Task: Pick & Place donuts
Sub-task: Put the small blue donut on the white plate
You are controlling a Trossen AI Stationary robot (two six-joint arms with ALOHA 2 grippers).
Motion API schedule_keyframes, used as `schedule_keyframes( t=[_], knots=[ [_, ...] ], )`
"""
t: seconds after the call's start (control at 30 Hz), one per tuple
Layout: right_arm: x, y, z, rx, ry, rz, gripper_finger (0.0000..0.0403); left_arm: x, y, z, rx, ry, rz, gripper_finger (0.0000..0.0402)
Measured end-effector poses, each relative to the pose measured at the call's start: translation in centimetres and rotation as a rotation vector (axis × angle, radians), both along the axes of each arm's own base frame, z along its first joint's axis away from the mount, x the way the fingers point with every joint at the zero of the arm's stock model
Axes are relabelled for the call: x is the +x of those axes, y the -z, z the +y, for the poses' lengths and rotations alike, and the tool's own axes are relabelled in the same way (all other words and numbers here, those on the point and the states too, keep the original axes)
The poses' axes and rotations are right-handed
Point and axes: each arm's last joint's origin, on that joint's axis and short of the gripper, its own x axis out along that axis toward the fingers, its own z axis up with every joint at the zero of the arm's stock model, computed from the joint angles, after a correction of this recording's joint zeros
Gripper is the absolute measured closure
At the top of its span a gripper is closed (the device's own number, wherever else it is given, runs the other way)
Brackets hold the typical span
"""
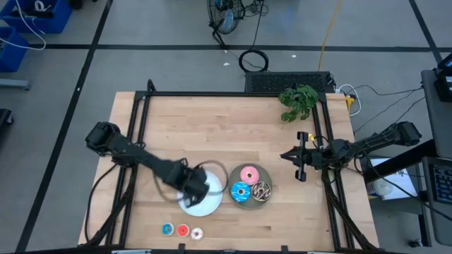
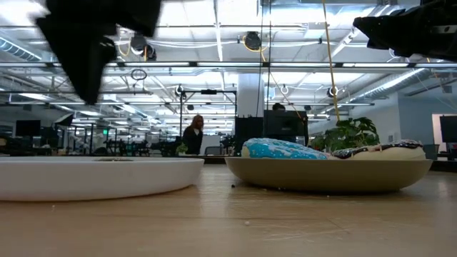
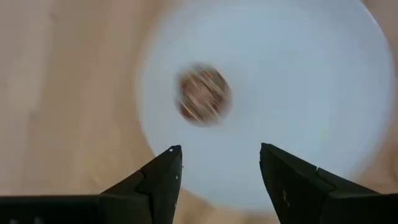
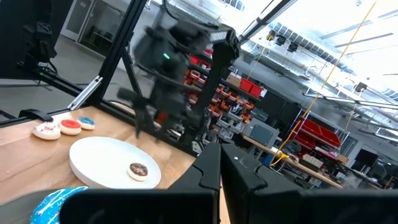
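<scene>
A white plate (image 1: 205,207) carries one tiny brown donut (image 3: 204,93), lying flat. My left gripper (image 3: 221,155) hovers open above this plate, with the brown donut just beyond its fingertips. A grey plate (image 1: 266,173) holds the pink donut (image 1: 248,175), the blue sprinkled donut (image 1: 240,191) and the dark drizzled donut (image 1: 262,190). Tiny blue (image 1: 167,228), red (image 1: 183,230) and white (image 1: 197,233) donuts lie in a row on the table near its near edge. My right gripper (image 4: 221,155) is shut and waits in the air by the table's right side (image 1: 296,159).
A green plant (image 1: 298,101) sits at the far right of the table. Black frame rails (image 1: 141,120) run along the table's left, far and right sides. Bare wood lies across the table's far half. A person stands far off in the room (image 2: 193,134).
</scene>
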Motion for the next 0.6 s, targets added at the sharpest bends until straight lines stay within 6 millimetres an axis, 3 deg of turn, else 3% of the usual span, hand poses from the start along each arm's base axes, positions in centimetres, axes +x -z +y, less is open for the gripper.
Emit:
schedule_keyframes(
  t=[0.2, 0.37, 0.6],
  knots=[
    [0.1, 0.4, 0.0, -0.012, -0.004, 0.044, 0.0403, -3.2, -0.5, -5.3, -0.026, 0.011, 0.016, 0.0183],
    [0.1, 0.3, 0.0, -0.009, -0.004, 0.032, 0.0403, -6.1, -0.6, -9.3, 0.016, -0.043, -0.105, 0.0183],
    [0.1, 0.3, 0.0, 0.018, -0.010, 0.031, 0.0403, -9.3, -0.7, -12.3, 0.040, -0.133, -0.250, 0.0183]
  ],
)
